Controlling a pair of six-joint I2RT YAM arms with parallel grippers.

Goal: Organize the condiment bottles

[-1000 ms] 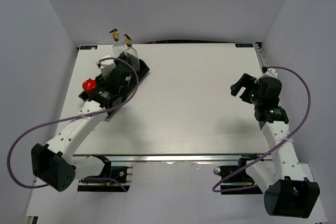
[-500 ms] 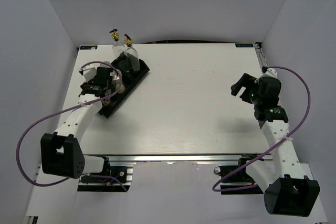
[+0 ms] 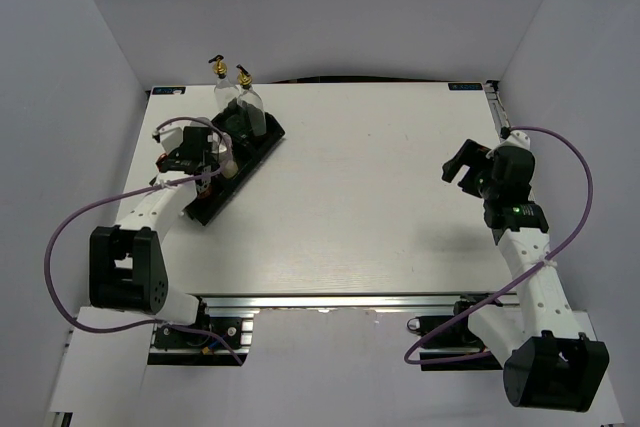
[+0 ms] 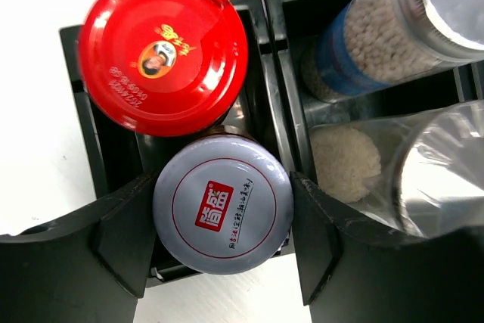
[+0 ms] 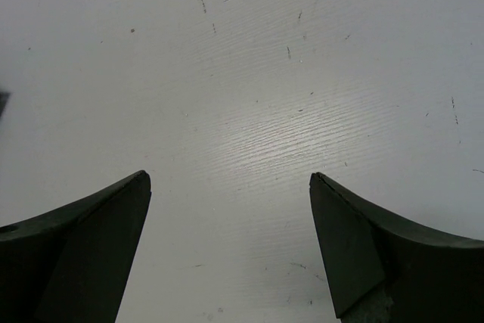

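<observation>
In the left wrist view my left gripper point(image 4: 224, 187) is shut on the short silver-lidded jar point(image 4: 223, 217), one finger against each side of its lid, at the near end of the black tray point(image 4: 272, 73). Just beyond it, the red-lidded jar point(image 4: 162, 51) stands in the tray. To the right are the silver-capped shaker point(image 4: 386, 28) and a clear cruet point(image 4: 427, 164). From above, two cruets point(image 3: 222, 89) point(image 3: 248, 99) rise at the tray's far end, and my left gripper point(image 3: 212, 159) covers both jars. My right gripper point(image 3: 460, 162) point(image 5: 231, 179) is open over bare table.
The tray point(image 3: 265, 142) lies slantwise at the table's far left. White walls close in the left, back and right sides. A purple cable point(image 3: 60, 237) loops off the left arm, and another point(image 3: 580, 197) trails off the right arm.
My left arm has swung to the left over the tray's left side and now covers the red lid that showed before. The right arm has barely moved.
</observation>
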